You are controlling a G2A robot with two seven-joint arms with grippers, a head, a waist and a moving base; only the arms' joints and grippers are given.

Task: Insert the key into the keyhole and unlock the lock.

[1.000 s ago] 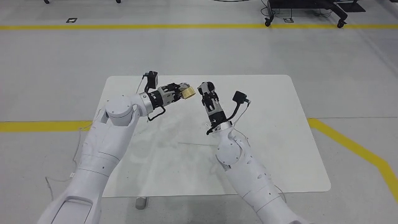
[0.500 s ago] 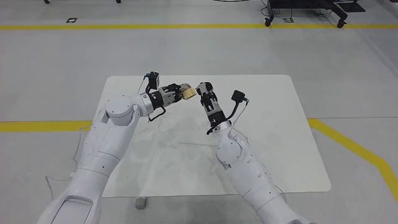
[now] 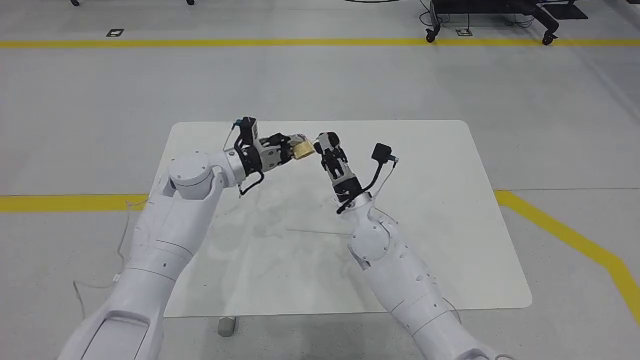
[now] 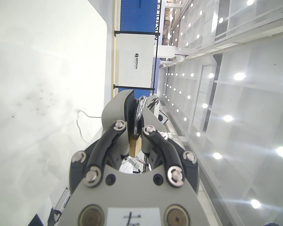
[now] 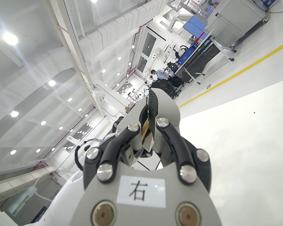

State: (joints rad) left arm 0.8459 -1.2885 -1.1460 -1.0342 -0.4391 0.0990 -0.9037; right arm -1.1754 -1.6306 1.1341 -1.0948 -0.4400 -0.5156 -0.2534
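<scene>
A white, round-cornered tabletop (image 3: 450, 220) stands on a pale grey glossy floor (image 3: 330, 80) crossed by yellow tape lines (image 3: 300, 42). A black wheeled equipment stand (image 3: 490, 5) sits far off. Round ceiling lights (image 4: 239, 76) glare above a blue-and-white partition panel (image 4: 134, 64).

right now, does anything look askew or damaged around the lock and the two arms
Nothing stands out. The brass lock is held in the left arm's jaws above the table, with the right arm's jaws close beside it, shut on what looks like the key. No damage shows.
</scene>
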